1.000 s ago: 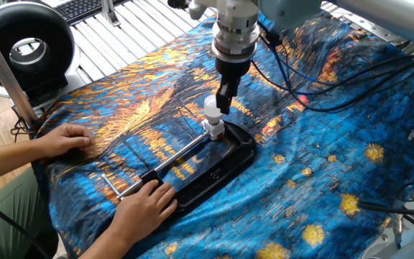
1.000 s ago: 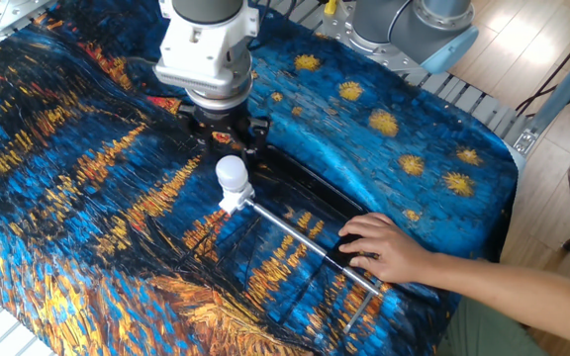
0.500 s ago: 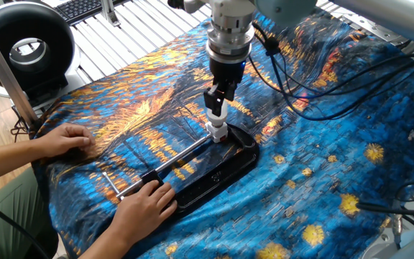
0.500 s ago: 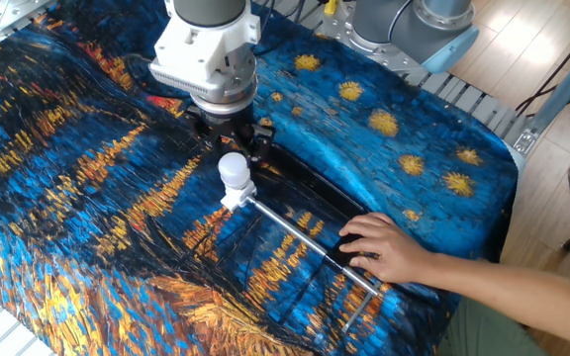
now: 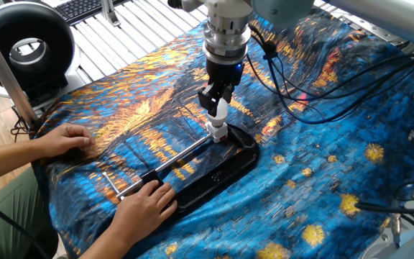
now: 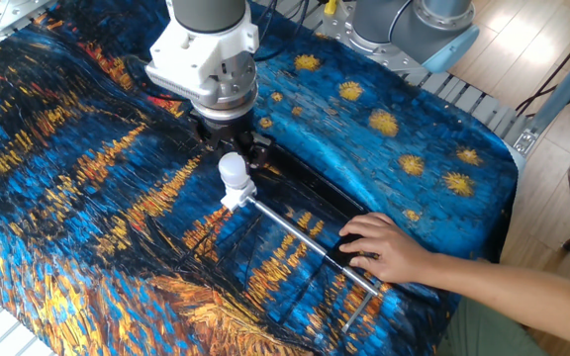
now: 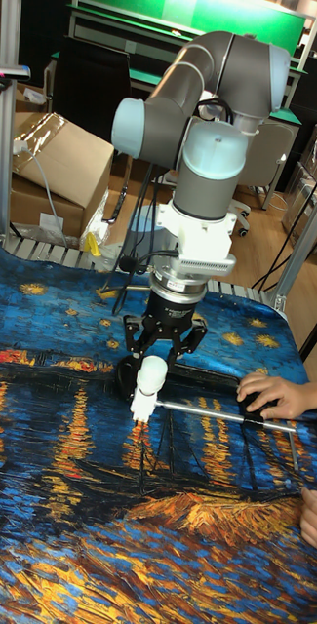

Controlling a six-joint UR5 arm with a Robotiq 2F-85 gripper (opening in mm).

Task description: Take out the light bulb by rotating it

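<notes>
my gripper (image 7: 154,363) hangs over the light bulb (image 6: 232,170); whether it grips i cannot tell. the bulb looks seated in its socket (image 5: 217,132), so the unscrewing remains.

The light bulb (image 6: 232,170) is standing upright in its socket (image 6: 234,198) at one end of a tray (image 5: 244,156). The gripper (image 6: 231,150) is hanging directly above it. A rod (image 6: 305,240) is running from the socket toward a person's hand (image 6: 389,247) resting on the tray's other end.

Grey UR5 arm (image 7: 212,73) with pale blue joint caps, silver ribbed wrist, black gripper (image 7: 164,343), black cables trailing.
</notes>
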